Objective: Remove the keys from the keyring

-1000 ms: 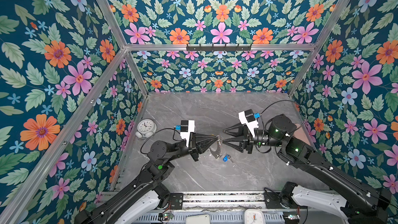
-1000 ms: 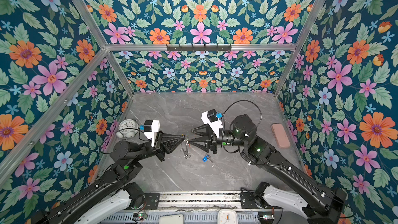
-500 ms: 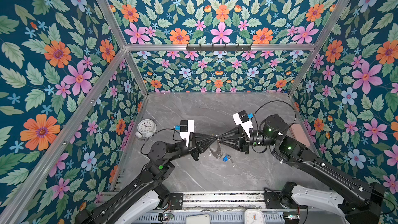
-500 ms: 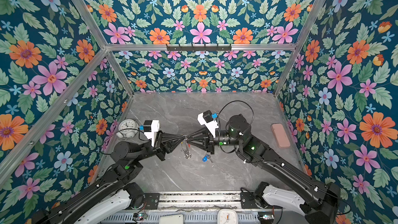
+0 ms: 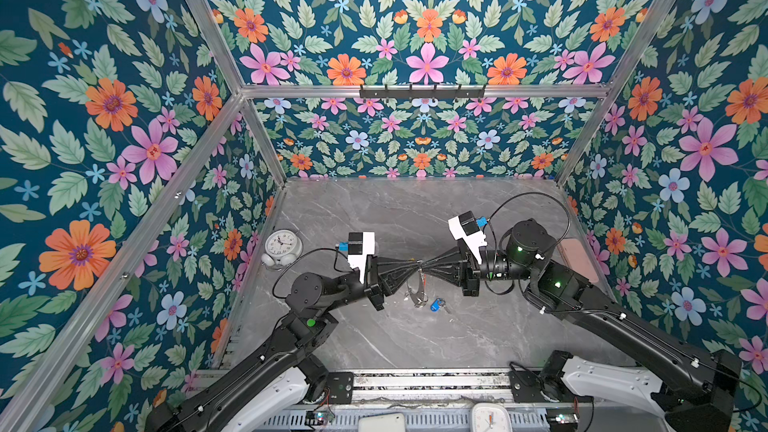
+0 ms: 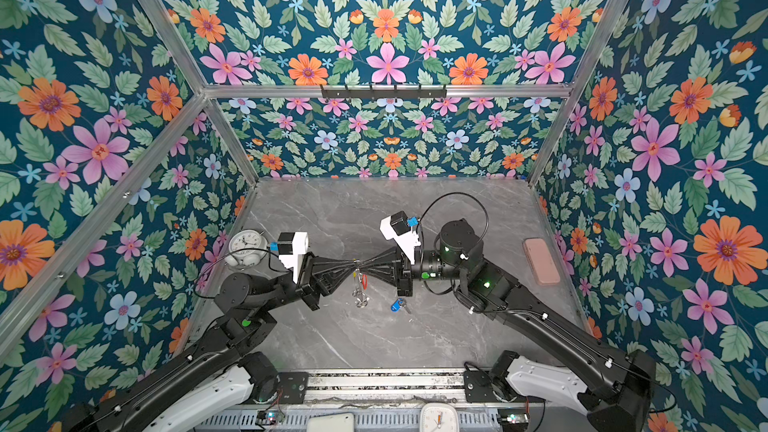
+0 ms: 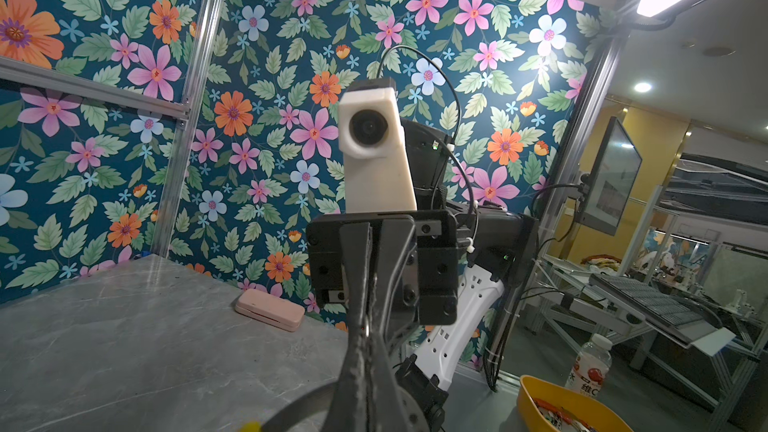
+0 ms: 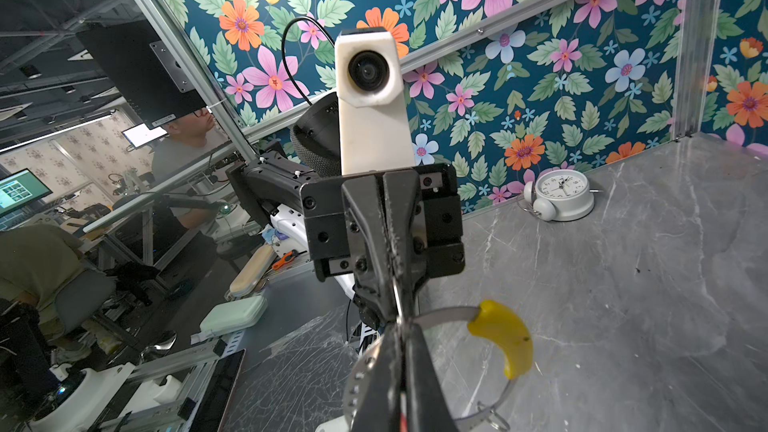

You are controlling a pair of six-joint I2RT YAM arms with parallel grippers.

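Grey veined marble tabletop [image 5: 415,218]. Above it the left end effector [image 5: 417,269] and right end effector [image 5: 429,269] meet tip to tip, both clenched on the keyring [image 5: 417,290], a thin flat metal hoop hanging downward, yellow sleeve [image 8: 503,338] on one arc. The red-tagged key [image 6: 364,281] dangles beneath; the blue-tagged key [image 5: 435,305] lies flat nearby, blade toward the right arm.

The grey keyring [image 8: 444,313] has a yellow sleeve [image 8: 505,340], one key [image 5: 435,306] a blue tag (table [image 5: 415,218]: grey marble).
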